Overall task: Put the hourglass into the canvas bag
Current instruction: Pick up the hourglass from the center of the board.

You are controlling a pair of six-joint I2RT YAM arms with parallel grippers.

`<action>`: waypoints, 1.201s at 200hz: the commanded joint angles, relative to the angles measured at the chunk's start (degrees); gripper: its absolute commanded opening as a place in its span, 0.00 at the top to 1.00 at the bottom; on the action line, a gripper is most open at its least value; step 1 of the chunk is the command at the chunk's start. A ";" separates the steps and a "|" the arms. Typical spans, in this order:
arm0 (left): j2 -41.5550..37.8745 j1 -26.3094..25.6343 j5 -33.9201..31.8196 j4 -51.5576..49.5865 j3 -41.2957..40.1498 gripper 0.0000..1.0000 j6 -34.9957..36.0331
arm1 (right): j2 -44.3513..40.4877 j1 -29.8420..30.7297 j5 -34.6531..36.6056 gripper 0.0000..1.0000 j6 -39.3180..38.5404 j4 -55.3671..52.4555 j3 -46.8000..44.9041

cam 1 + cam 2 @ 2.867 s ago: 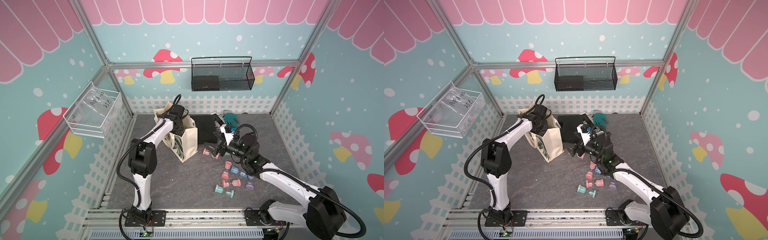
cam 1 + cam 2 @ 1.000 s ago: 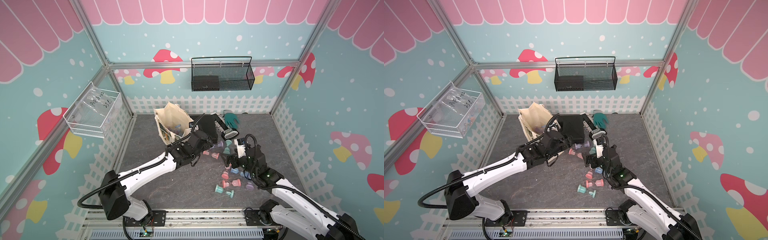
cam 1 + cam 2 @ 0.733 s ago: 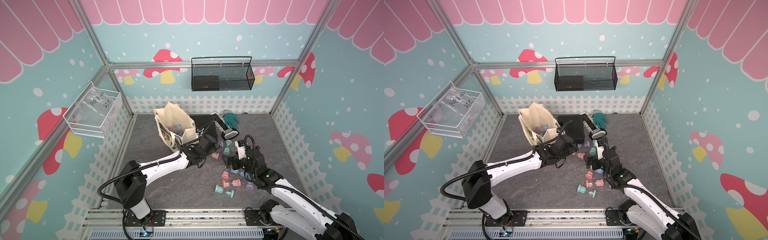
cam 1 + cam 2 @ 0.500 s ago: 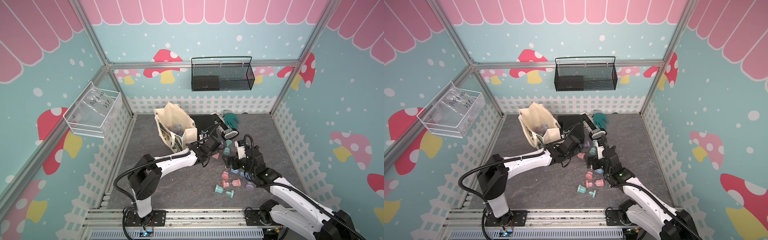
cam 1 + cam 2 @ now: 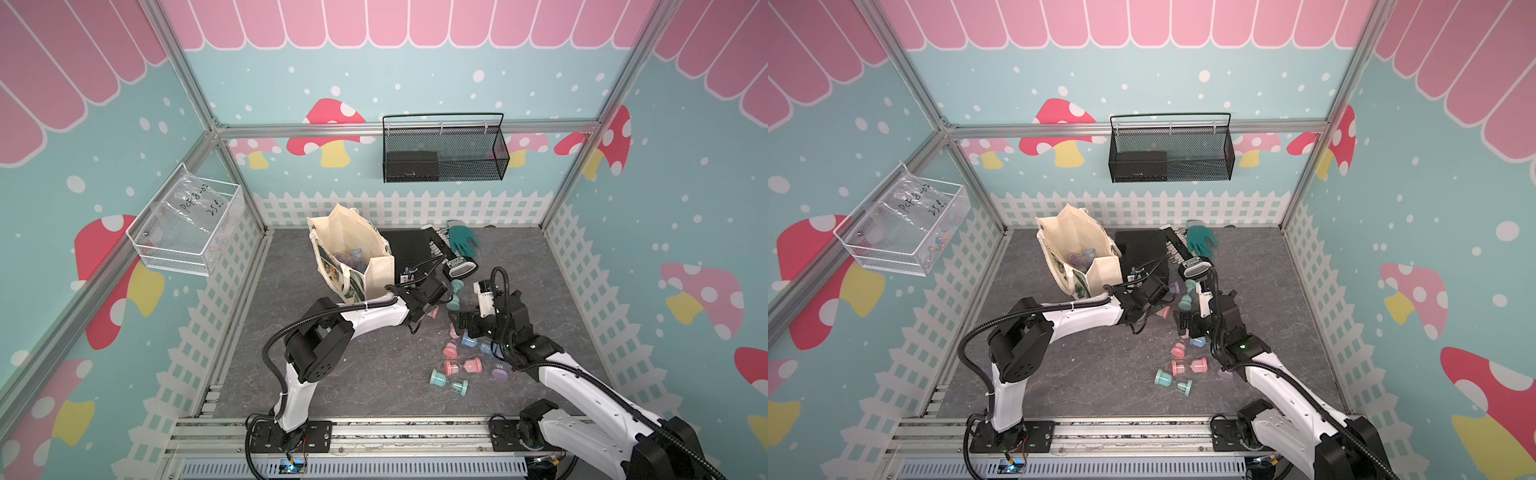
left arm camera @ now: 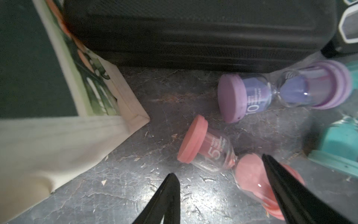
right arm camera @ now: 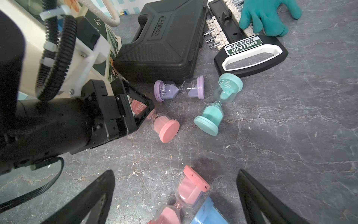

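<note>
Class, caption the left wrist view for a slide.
Open left tool around a toppled pink hourglass, near the cream canvas bag and black plastic case.

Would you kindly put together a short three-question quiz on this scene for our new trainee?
1. True or false: the right pincer is shut.
2. The purple hourglass lies beside: A the black case, B the green glove, C the wire basket.
3. Fill in: the hourglass by the left pincer is coloured ___.
Key: 1 false; 2 A; 3 pink.
</note>
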 commanded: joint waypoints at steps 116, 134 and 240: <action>6.77 1.31 -3.74 -4.88 5.66 0.29 -3.95 | 1.58 -2.68 -3.19 0.00 -0.42 3.96 -2.21; 7.63 1.31 -3.08 -4.96 6.20 0.30 -3.94 | 1.58 -2.83 -3.48 0.01 -0.31 3.96 -2.25; 6.68 1.31 -2.10 -2.15 3.28 0.49 -4.65 | 1.15 -3.38 -3.80 0.00 -0.33 4.29 -2.38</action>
